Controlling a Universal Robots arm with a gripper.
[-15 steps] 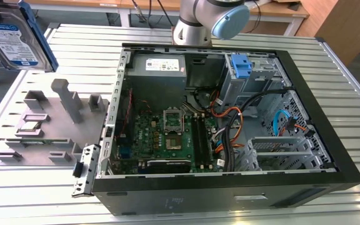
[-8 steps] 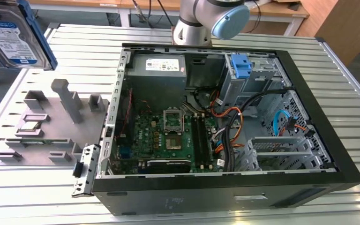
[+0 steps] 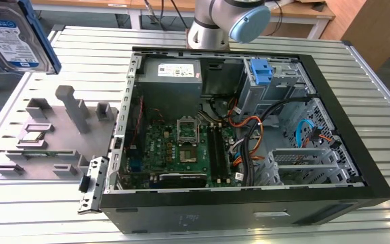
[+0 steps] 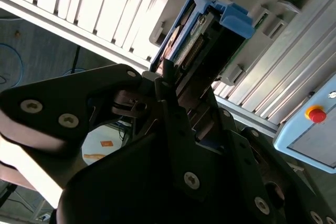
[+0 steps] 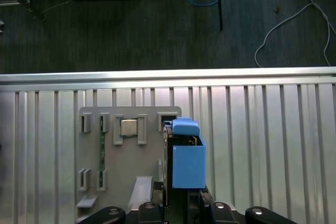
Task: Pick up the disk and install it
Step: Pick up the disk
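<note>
The disk [image 3: 12, 38] hangs in the air at the exterior view's far left, its blue-and-white label facing the camera and a blue rail along its edge. It is well above the slatted table and away from the open computer case [image 3: 357, 137]. In the second wrist view my gripper [image 4: 181, 85] is shut on the disk [image 4: 210, 35], with its connector edge and blue rails sticking out past the fingers. The first wrist view looks along the disk [image 5: 187, 163] edge-on, held by the gripper [image 5: 181, 203] above the grey fixture plate [image 5: 94, 150].
The case lies open with a motherboard [image 3: 181, 147], a grey power-supply box [image 3: 171, 76], cables and a lighter-blue bracket [image 3: 261, 71] at the drive bay. A grey fixture plate [image 3: 53, 132] with small parts lies on the table [image 3: 385, 91]. The arm's base [image 3: 222, 20] stands behind the case.
</note>
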